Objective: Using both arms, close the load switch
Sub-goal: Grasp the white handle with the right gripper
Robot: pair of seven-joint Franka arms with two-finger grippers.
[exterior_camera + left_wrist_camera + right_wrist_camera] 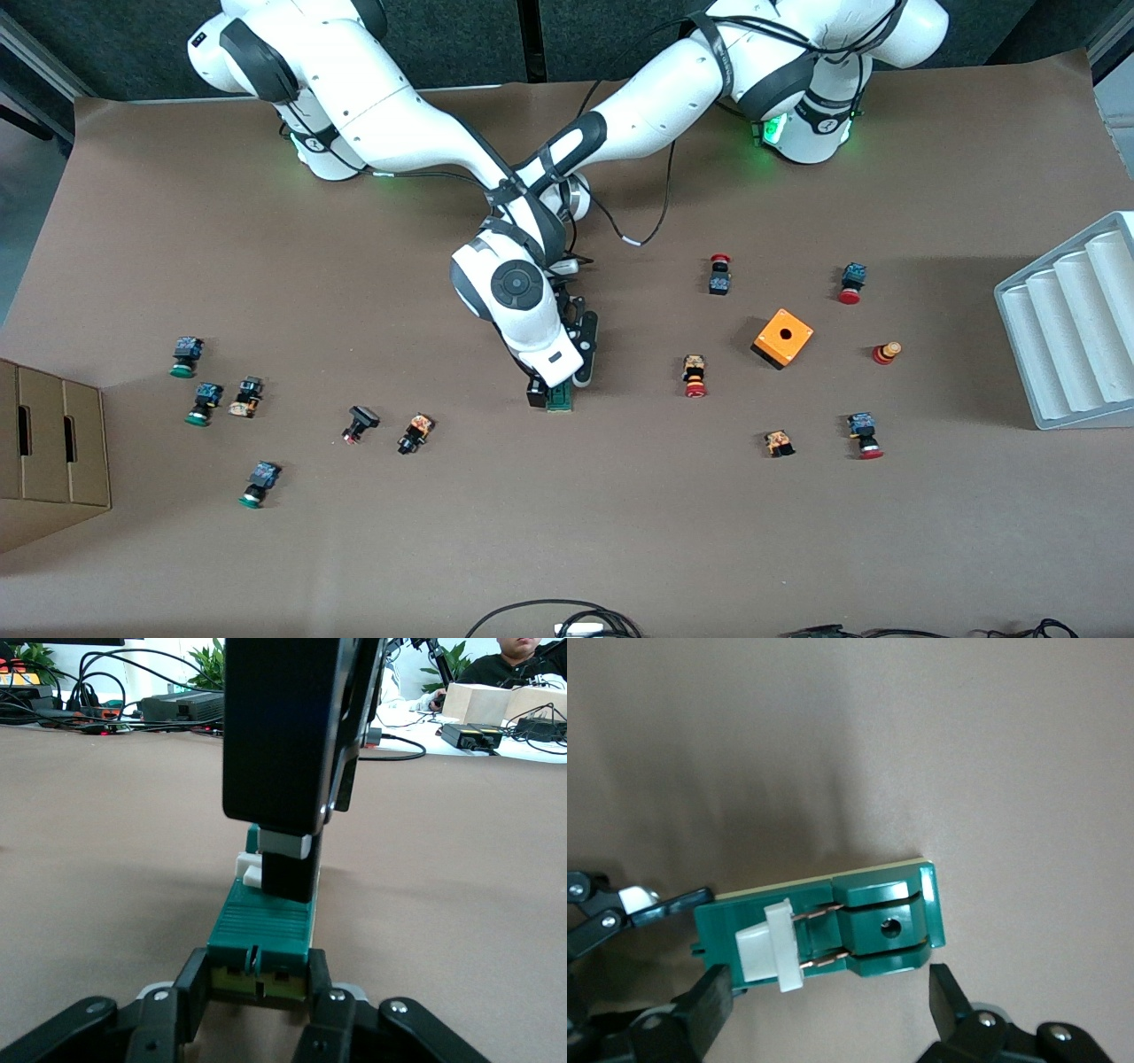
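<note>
Quick rundown, sweeping from the right arm's end of the tabletop across to the left arm's end.

The small dark-green plastic load switch [560, 400] lies flat about mid-tabletop, under both wrists. You can treat it as light and rigid. I'd guess the hard plastic shell is a bit slick and will skate on the paper if nothing pins it. The white sliding lever piece [766, 946] rides on two thin metal blades [819, 937], and those look like the delicate part, so push on the lever's flat face and leave the blades alone.

The right pincer [830, 992] hangs straight over the switch with its fingers apart, one either side of the body and gripping nothing. The left pincer [259, 988] sits low at one short end, clamped on the load switch across its narrow width. That's a sensible hold, since it braces the body while the lever gets shoved.

The brown paper-covered tabletop [620, 532] is flat and matte. At the right arm's end there's a cardboard box [53, 443], then a scatter of green-capped push-buttons [186, 356]. Past the switch come red-capped push-buttons [695, 377], an orange box with a hole [783, 338], and a grey ridged tray [1072, 328]. All of these sit well apart from the switch, so you've got room.
</note>
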